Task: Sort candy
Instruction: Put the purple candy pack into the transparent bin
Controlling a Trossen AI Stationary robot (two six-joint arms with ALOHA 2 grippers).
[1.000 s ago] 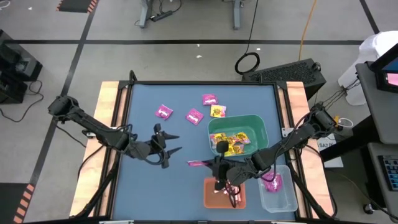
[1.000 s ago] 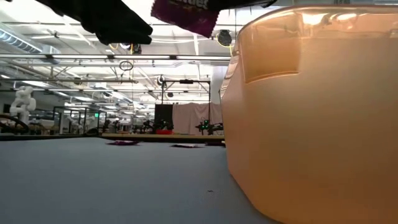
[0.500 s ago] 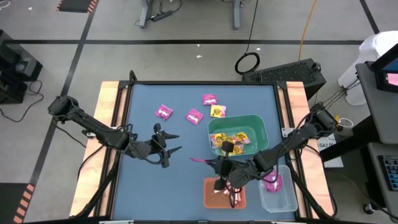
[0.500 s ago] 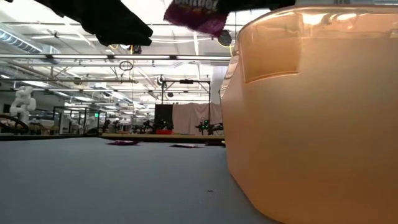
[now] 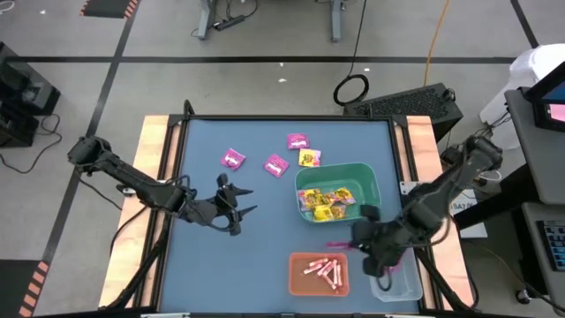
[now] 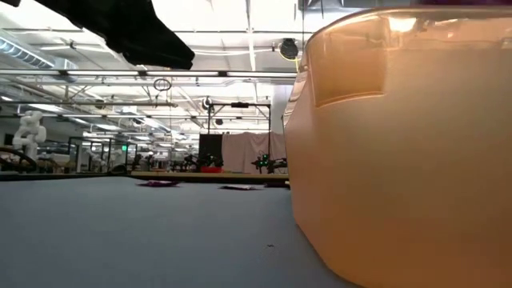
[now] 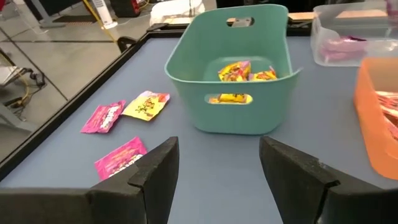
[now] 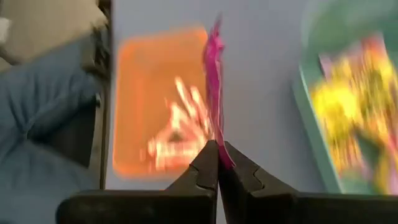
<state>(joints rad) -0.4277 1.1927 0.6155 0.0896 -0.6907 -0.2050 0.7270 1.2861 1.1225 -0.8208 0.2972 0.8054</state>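
Rightward from the orange bin (image 5: 319, 272) swings the right gripper (image 8: 217, 163), pinched shut on a magenta packet (image 8: 214, 93) near the clear bin (image 5: 395, 276); light, floppy, best held by its edge; left gripper (image 5: 237, 206) waits open

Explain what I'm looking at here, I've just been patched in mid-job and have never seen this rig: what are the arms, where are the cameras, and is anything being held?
Two dark robot arms work over a blue table, sorting candy. One picture looks straight down, one sits at table height beside the orange bin, and one camera rides on each wrist. The right claw is shut on a magenta packet, between the orange bin and the clear bin, which already holds magenta candy. The left claw hangs open over the table's middle, holding nothing. The green bin holds yellow packets; the orange bin holds pink-white sticks. Loose on the table behind the green bin lie three more magenta packets and one yellow packet.
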